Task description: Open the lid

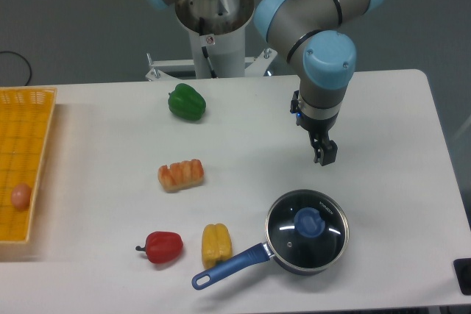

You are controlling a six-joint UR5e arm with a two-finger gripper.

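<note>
The lid (307,226) sits closed on the dark saucepan (294,259) near the front right part of the white surface (383,145), its blue knob pointing up in the middle of the glass. The pincer (324,157) hangs above the surface, behind the lid and slightly to its right as the camera sees it, well apart from the knob and touching nothing. Its fingers point down with nothing between them, though whether they are open or clenched I cannot tell from this angle. The saucepan's blue handle reaches toward the front left, ending near a yellow pepper (216,244). A red pepper (163,246) lies beside that, a green pepper (187,102) sits farther back, and an orange ridged food piece (180,174) lies between them. A yellow basket (37,108) at the left edge holds an egg (20,196).
</note>
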